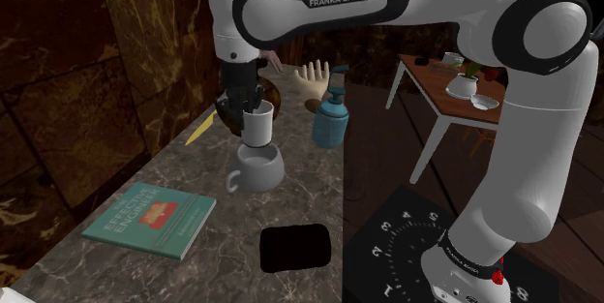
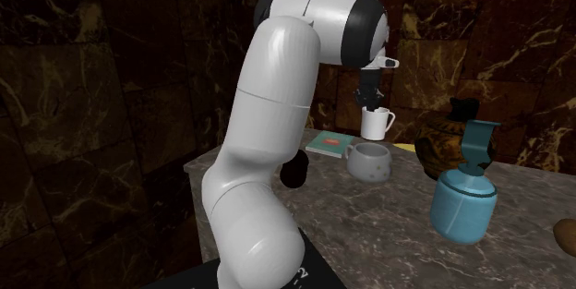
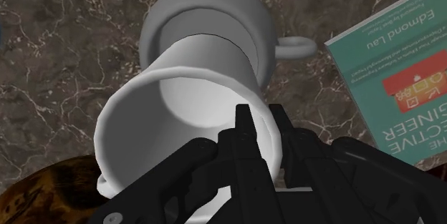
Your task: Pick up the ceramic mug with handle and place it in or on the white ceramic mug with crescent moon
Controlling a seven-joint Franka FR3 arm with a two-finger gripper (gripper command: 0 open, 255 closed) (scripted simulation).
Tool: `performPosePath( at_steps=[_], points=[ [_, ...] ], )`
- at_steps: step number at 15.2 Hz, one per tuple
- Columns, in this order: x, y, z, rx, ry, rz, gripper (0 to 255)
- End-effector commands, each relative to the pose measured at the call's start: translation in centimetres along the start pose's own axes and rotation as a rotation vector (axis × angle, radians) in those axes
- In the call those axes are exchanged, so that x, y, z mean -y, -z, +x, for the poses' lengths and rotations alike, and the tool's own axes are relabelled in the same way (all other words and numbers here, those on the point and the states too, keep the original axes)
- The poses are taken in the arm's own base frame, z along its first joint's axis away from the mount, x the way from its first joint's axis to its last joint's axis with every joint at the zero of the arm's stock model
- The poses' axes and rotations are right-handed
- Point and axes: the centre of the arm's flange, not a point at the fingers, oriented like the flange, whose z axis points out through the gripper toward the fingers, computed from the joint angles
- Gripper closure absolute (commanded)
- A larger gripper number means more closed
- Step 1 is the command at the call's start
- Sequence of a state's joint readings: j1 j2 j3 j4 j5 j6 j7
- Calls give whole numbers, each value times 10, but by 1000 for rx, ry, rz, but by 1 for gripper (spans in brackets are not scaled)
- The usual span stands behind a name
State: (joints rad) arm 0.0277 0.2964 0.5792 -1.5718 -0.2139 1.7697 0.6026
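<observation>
At the shoulder view's left, a teal paperback book is laid flat on the dark marbled counter. To its right, a plain white cylindrical mug with a handle is clasped at the rim by the black two-finger gripper. It is held upright just over the opening of a squat grey rounded mug. Whether the mugs touch cannot be told. Further right, a blue pump bottle is placed.
</observation>
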Motion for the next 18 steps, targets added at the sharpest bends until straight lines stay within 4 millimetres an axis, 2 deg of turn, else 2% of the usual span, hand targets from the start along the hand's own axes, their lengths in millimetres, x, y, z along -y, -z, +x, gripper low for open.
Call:
performPosePath(
  at_steps=[1,6,14,15,18],
  points=[
    [1,-10,0,-1,0,0,255],
    [3,-39,1,-1,0,0,255],
    [3,-39,1,-1,0,0,255],
    [2,-39,1,-1,0,0,0],
    [2,-39,1,-1,0,0,0]
  ],
)
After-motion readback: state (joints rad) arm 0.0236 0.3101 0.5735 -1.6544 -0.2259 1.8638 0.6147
